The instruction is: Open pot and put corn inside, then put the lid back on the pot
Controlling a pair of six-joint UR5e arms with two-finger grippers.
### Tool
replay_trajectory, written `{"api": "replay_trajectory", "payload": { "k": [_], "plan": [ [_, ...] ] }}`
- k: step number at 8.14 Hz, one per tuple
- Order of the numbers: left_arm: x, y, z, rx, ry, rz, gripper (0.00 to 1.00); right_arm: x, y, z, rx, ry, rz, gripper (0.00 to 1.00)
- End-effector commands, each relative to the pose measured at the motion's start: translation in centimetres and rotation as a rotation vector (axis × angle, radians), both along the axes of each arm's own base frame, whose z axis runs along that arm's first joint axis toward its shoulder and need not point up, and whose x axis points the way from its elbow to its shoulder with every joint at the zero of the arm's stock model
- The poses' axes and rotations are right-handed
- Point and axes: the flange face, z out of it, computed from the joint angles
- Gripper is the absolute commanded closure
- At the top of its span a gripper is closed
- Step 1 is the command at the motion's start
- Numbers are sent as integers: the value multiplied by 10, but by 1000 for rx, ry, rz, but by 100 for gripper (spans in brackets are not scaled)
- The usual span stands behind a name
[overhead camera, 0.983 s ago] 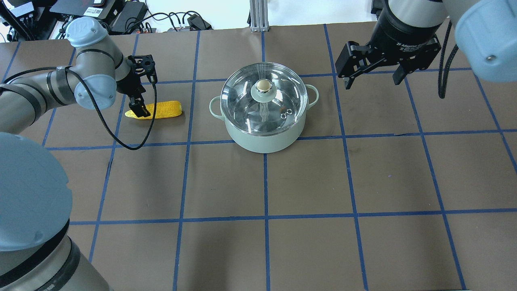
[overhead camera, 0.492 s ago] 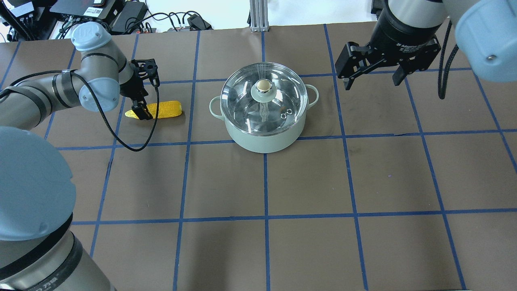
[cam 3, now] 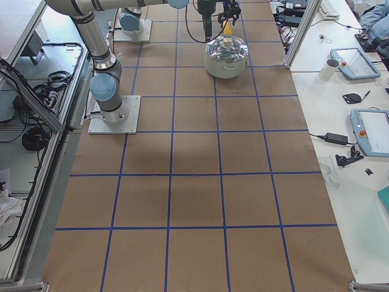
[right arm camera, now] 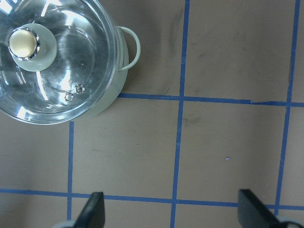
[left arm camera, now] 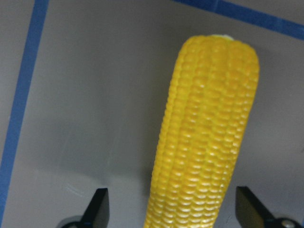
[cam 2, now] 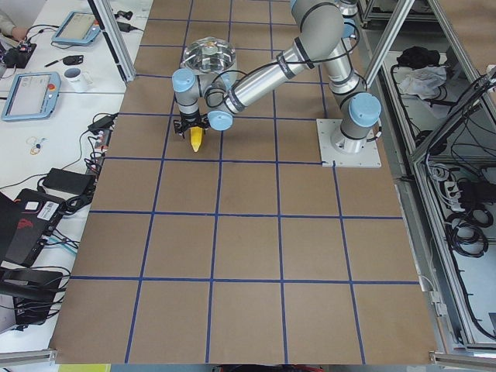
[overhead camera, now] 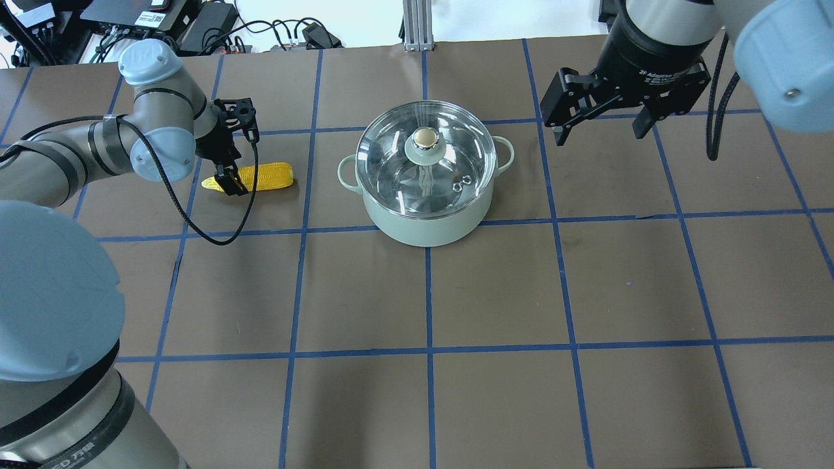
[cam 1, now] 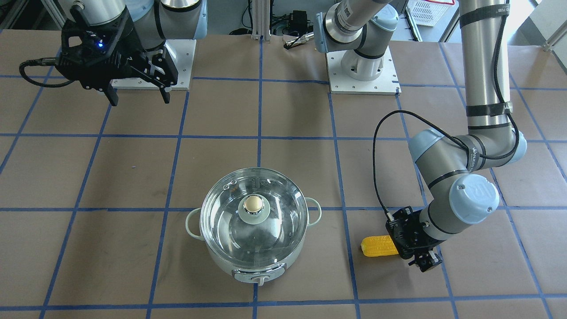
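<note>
While the corn [overhead camera: 260,176] lies flat to the left of the pot [overhead camera: 423,225], long axis pointing at it, my left gripper [left arm camera: 173,209] straddles its tapered end, jaws wide and clear of the kernels. My right gripper [overhead camera: 599,133] hangs open to the right of the pot, whose lid [overhead camera: 423,144] is on.

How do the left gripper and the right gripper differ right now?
The left gripper is down at the table, while the right gripper hangs high above it. The left gripper's fingers straddle the corn without touching it; the right gripper has only bare table between its fingers, off to one side of the pot. Both are open and hold nothing.
</note>
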Motion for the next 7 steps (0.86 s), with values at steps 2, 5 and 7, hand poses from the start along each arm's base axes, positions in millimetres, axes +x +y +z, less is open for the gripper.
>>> {"api": "replay_trajectory", "payload": {
  "k": [2, 5, 7],
  "plan": [
    [1, 0, 1, 3, -14, -10, 100, 0, 0, -1, 3, -1, 0, 0],
    [2, 2, 6, 4, -18, 2, 100, 0, -1, -1, 1, -1, -1, 0],
    [0, 7, 38, -8, -25, 1, 100, 0, -1, -2, 4, -1, 0, 0]
  ]
}}
